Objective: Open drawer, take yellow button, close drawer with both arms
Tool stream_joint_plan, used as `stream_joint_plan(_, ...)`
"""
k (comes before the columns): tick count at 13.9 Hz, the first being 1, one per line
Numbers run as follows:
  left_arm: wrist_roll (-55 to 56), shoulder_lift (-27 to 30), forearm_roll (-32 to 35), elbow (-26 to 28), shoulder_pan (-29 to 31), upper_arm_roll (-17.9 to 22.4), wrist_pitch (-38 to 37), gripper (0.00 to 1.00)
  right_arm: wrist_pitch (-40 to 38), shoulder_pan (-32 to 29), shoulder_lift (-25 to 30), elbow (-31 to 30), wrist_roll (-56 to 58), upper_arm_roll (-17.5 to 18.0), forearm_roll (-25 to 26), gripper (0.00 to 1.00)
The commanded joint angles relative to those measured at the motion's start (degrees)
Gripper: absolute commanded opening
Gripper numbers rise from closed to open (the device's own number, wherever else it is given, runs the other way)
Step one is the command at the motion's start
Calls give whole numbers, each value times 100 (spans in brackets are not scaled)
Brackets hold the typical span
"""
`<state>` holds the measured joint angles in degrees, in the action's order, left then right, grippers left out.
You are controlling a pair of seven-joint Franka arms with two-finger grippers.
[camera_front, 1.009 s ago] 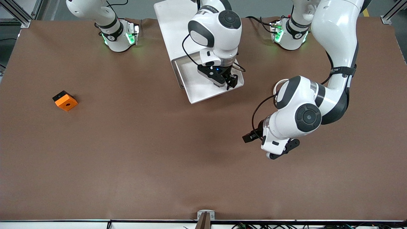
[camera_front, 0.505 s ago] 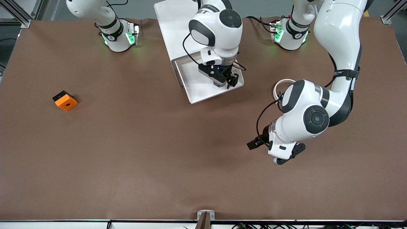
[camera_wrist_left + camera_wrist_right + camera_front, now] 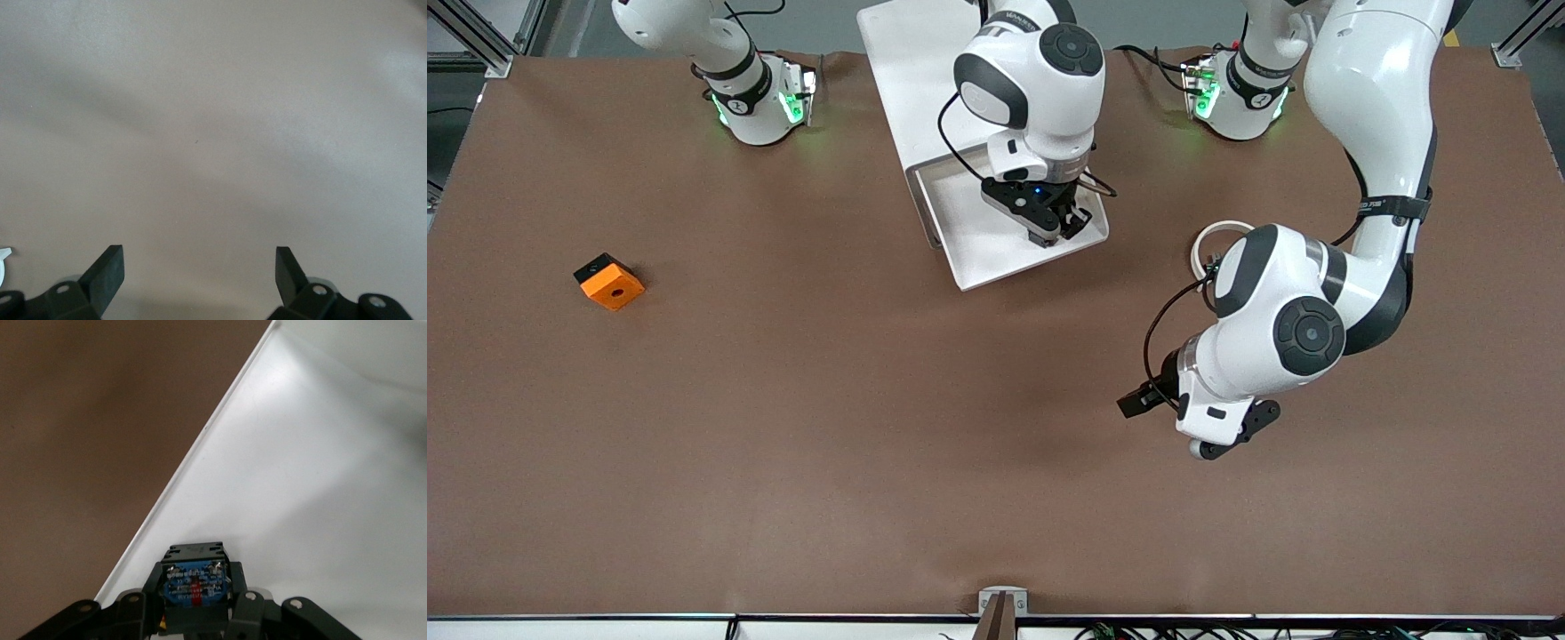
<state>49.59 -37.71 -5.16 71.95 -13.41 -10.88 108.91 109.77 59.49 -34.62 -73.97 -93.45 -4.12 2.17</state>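
Note:
The top drawer point(image 3: 983, 258) stands pulled out of the white cabinet point(image 3: 903, 80); its white floor fills the right wrist view point(image 3: 320, 467). My right gripper point(image 3: 1069, 224) hangs over the drawer's corner toward the left arm's end. In the right wrist view the right gripper point(image 3: 194, 590) is shut on the button point(image 3: 193, 581), a small dark block with a blue face and a bit of yellow. My left gripper point(image 3: 1227, 437) is open and empty over bare table, between the drawer and the front camera, toward the left arm's end. The left wrist view shows its fingers point(image 3: 107, 270) spread wide.
An orange square block with a hole point(image 3: 609, 282) lies on the brown table point(image 3: 871, 427) toward the right arm's end. The two arm bases point(image 3: 760, 102) point(image 3: 1236, 98) stand either side of the cabinet.
My left arm shifted slightly toward the front camera, then stopped. My right gripper shifted slightly over the drawer, and has just closed on the button.

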Motion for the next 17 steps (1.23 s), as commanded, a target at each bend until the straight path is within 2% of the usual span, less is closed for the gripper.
stream_joint_plan(1,-63,62,95,74,-13,24,51,100,-78,-208,61,93,37,77,-50,0)
stream_joint_plan(2,-63,62,95,74,-13,24,51,100,-87,-401,183,93,185,104,-137,0)
stream_joint_plan(4,-55,79,86,74,-22,24,42,100,-192,-700,525,93,851,69,-645,0)
stream_joint_plan(5,-37,79,86,74,-30,24,42,100,-515,-980,744,85,1333,60,-865,0)
stream_joint_plan(8,7,114,86,74,-74,24,-10,100,-1316,-1781,1264,76,2749,69,-1051,0)
stream_joint_plan(10,33,237,95,83,-83,-37,-255,100,-1676,-2168,1353,58,3321,51,-1061,0)
stream_joint_plan(13,51,317,86,91,-197,-81,-432,100,-1696,-2765,1318,-90,4279,42,-1061,0)
stream_joint_plan(17,51,273,95,92,-241,-81,-432,100,-1634,-3048,1265,-179,4607,42,-1061,0)
